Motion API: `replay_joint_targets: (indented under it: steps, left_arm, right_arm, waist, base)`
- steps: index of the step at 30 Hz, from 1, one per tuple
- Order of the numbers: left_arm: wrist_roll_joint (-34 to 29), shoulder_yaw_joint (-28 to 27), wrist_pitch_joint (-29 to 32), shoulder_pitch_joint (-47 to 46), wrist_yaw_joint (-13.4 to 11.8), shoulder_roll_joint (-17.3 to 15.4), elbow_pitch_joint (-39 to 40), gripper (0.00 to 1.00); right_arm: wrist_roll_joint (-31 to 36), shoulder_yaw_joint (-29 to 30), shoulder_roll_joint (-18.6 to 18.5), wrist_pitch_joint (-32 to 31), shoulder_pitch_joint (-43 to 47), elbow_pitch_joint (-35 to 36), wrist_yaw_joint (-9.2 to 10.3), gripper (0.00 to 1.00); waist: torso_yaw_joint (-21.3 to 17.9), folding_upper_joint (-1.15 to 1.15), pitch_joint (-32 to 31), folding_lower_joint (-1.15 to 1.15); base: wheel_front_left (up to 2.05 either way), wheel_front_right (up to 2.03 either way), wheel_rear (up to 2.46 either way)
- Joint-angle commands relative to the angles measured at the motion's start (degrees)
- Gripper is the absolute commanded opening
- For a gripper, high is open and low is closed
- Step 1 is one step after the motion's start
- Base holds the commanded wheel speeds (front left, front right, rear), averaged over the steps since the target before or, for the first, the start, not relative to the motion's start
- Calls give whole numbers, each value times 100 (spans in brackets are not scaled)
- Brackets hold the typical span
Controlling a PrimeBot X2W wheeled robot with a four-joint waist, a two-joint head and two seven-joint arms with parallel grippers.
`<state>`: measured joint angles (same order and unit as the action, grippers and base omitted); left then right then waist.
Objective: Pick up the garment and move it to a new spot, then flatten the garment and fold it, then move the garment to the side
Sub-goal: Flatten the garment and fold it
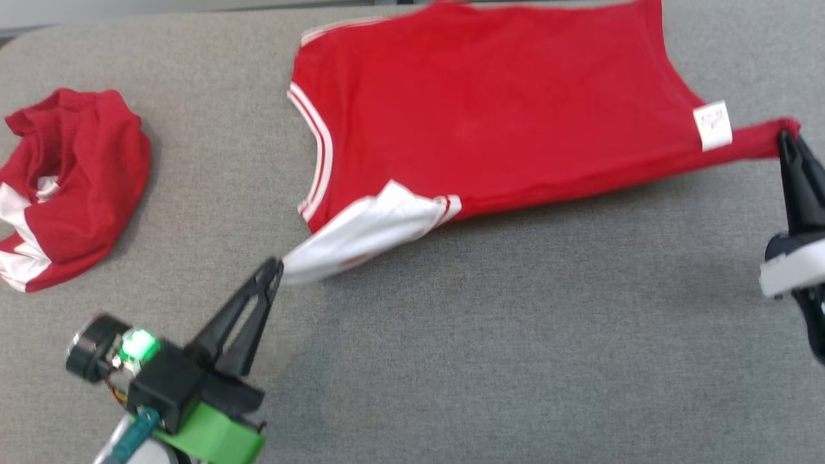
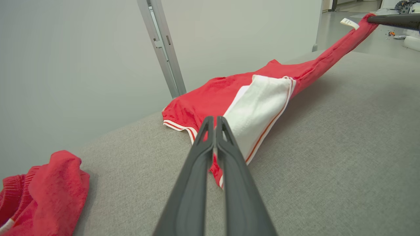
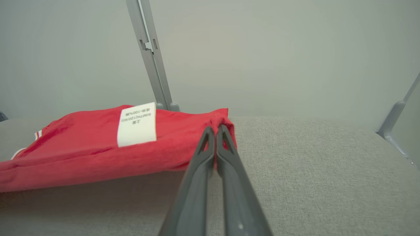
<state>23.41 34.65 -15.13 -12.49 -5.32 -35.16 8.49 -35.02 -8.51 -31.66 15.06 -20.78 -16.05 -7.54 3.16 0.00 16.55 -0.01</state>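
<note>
Left hand (image 1: 278,264), right hand (image 1: 786,136) pinch garment (image 1: 490,116); label (image 1: 712,125) illegible.

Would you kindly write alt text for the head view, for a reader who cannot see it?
A red garment with white trim is stretched over a grey padded surface between two shut grippers: the left gripper pinches its white sleeve, the right gripper a red corner beside a white label. A second, crumpled red garment lies at the far left.
</note>
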Motion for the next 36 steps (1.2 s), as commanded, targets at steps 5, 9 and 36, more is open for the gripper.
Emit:
replay_joint_targets:
  steps: [5,9,36]
  left_arm:
    - [-48,-44,-2,886,-158,-107,244,0]
    - [-46,-45,-2,1374,-298,-210,503,0]
    - [-1189,339,316,-1203,418,3,-862,0]
  right_arm:
    - [342,686,504,16,992,398,10,0]
    - [574,976,730,16,1589,740,10,0]
    - [940,697,971,16,315,-426,10,0]
  waist:
    - [-105,0,-502,1]
    - [-185,0,-538,1]
    - [-327,0,327,1]
  base:
    - [0,0,0]
    - [0,0,0]
    - [0,0,0]
